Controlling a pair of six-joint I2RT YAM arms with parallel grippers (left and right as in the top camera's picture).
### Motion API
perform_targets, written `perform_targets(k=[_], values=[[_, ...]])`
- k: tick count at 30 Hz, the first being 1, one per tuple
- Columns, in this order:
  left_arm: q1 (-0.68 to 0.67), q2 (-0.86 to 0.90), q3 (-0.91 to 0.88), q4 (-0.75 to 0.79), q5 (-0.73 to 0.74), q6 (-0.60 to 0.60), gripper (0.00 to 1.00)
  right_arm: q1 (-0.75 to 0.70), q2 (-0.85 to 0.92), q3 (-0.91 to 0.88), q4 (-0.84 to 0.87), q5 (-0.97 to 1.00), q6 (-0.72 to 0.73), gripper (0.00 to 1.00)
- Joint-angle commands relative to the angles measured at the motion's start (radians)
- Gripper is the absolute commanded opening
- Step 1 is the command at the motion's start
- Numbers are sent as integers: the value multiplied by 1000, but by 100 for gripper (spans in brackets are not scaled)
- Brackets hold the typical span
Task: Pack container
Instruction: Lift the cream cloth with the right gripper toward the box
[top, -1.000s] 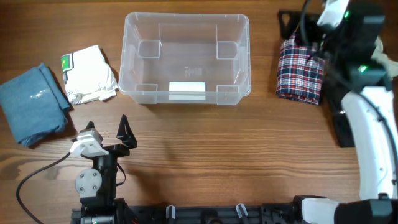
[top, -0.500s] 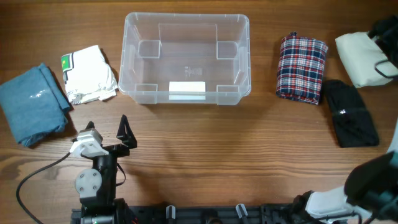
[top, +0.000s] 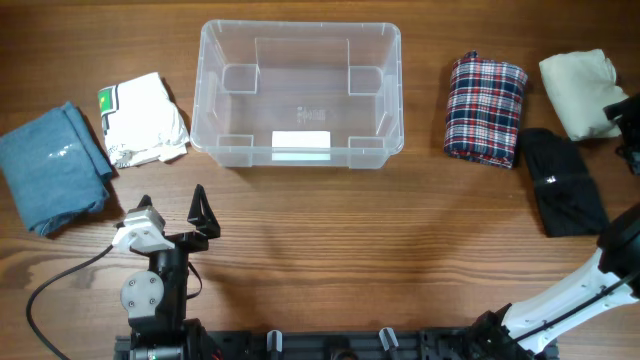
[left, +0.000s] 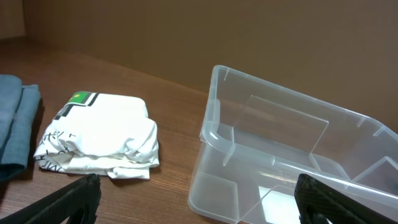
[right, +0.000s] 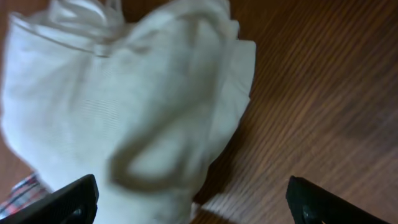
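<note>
Overhead: container (top: 300, 95) empty, far centre; left gripper (top: 172, 200) near left | Left wrist: jaws wide, holding nothing | Right wrist: right gripper (right: 191, 186) spread wide, empty, over cream garment (right: 124, 106); judged risk: pinching one loose fold, garment unfurls.

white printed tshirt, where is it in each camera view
Overhead: the white printed t-shirt lies upper left, just left of the clear container.
Left wrist: the t-shirt is lower left, again left of the container.
Right wrist: not in it; a cream folded garment fills that view.
Shared landmark: the container, in overhead and left wrist.
</note>
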Motion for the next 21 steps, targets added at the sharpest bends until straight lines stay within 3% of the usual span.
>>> perform_targets(k=[1, 5, 8, 10, 14, 15, 16, 21], values=[[6, -7, -7, 0, 8, -2, 100, 0, 52, 1, 42, -24, -13, 97], [6, -7, -7, 0, 8, -2, 100, 5, 99, 1, 97, -39, 37, 95], [6, -7, -7, 0, 8, -2, 100, 29, 143, 1, 153, -80, 69, 88], [6, -7, -7, 0, 8, -2, 100, 56, 162, 1, 177, -92, 85, 78], [6, -7, -7, 0, 8, -2, 100, 115, 179, 1, 205, -87, 85, 37], [6, -7, -7, 0, 8, -2, 100, 127, 178, 1, 210, -87, 85, 15], [6, -7, -7, 0, 8, -2, 100, 134, 178, 1, 209, -87, 84, 7], [6, -7, -7, 0, 8, -2, 100, 141, 134, 4, 210, -163, 57, 4]])
